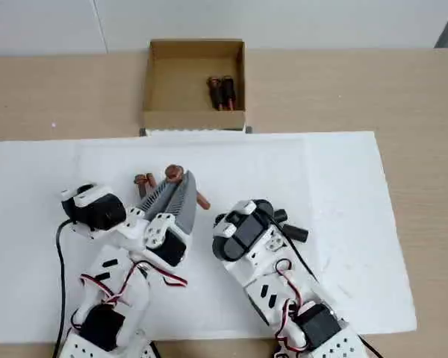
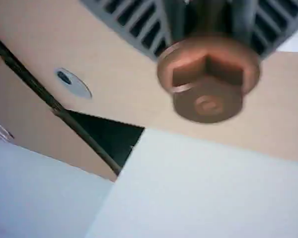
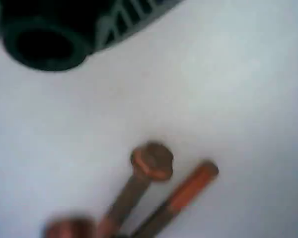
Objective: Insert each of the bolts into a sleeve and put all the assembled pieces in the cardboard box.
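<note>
Left gripper (image 1: 176, 186) clamped on a bolt (image 2: 208, 79), head poking past the tips, over the paper (image 1: 336, 194) by loose bolts (image 3: 151, 163). Sleeve (image 3: 42, 44) at right gripper (image 1: 280, 220); can't tell if gripped. Bolt likely rigid, light, slick: grip near head, leave shank free.

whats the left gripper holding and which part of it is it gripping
A bolt, held in the left gripper by its shank; the head sticks out past the fingertips.
</note>
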Controlling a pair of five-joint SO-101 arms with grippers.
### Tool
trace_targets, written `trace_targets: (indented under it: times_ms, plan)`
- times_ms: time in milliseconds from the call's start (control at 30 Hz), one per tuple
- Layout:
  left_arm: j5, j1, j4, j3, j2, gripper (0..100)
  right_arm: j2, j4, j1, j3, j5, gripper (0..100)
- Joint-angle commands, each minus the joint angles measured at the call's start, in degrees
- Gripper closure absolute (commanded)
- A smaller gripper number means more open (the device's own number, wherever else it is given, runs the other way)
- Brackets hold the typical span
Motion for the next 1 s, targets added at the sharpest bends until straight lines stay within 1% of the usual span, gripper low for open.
trace_targets:
  times_ms: [0,100,267,667,800,967]
  plan:
    - [0.6,1.6,-1.7,-0.1,-0.9,100,-0.1,-3.9,-0.7,-0.4,-0.1,99.5]
    - [0.6,1.8,-1.8,-0.1,-0.9,100,-0.1,-4.5,-0.7,-0.9,0.0,99.5]
    - [0.6,1.8,-1.8,0.3,-0.9,100,-0.1,-4.6,-1.6,-2.3,4.5,99.5]
    - [0.7,1.8,-1.9,2.4,-0.9,100,-0.1,-4.6,-1.6,-4.9,4.8,99.5]
    - [0.7,1.8,-2.0,3.5,-0.9,100,-0.1,-4.7,-1.6,-5.0,7.8,99.5]
    - [0.7,2.9,-2.0,5.1,-0.9,100,-0.1,-4.7,-1.7,-5.6,8.4,99.5]
